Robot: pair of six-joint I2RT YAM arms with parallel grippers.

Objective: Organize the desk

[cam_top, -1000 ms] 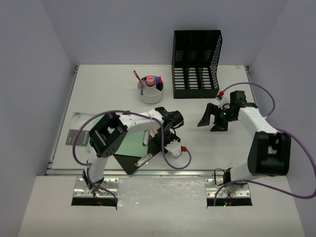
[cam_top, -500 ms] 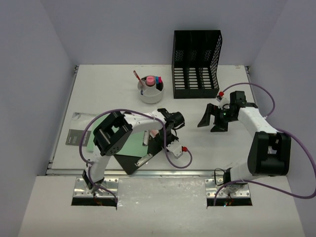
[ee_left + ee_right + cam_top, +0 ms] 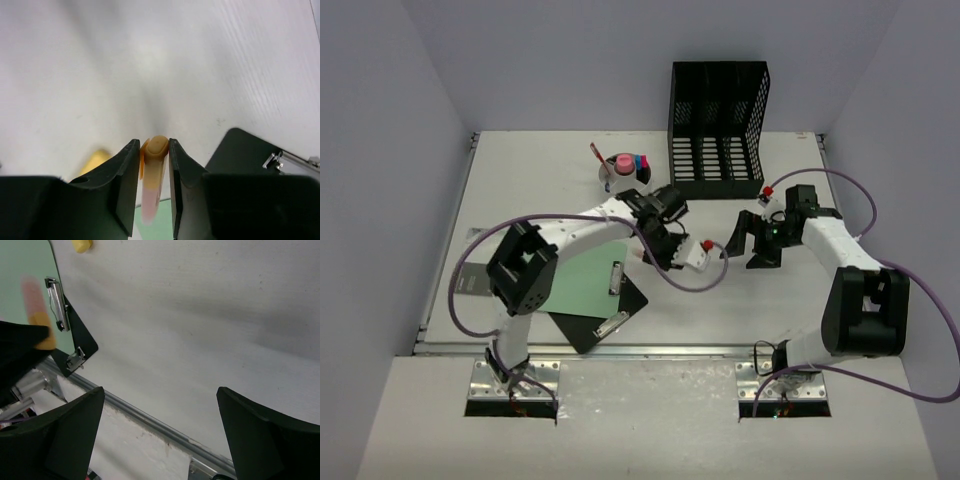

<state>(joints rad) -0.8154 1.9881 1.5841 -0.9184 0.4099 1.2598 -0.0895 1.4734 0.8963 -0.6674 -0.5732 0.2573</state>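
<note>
Railing (image 3: 690, 350) of silver metal is seen along the near edge of the white worktop (image 3: 780, 310), which is spread beneath both arms and fills most of the overhead view. Just behind that edge, left of centre, a black clipboard (image 3: 582, 330) is laid at a slant and is overlapped by a pale green sheet (image 3: 580, 285) held under a metal clip (image 3: 616, 278). A dark leaflet (image 3: 468, 282) is found further left, partly covered by the left arm. Nearer the middle, the left claw (image 3: 153, 145) is closed on a marker (image 3: 150, 195) with an orange cap and a pink barrel, pinched between both fingers with the cap end outward. A small yellow object (image 3: 97, 159), too blurred to be named, is seen on the worktop beside it. To the right, near but apart, the right claw (image 3: 748, 247) is spread wide with nothing between its fingers. At the far side, a round white cup (image 3: 618, 182) filled with pens is partly hidden by the left wrist, and a black mesh file rack (image 3: 718, 130) is stood upright just right of it.
</note>
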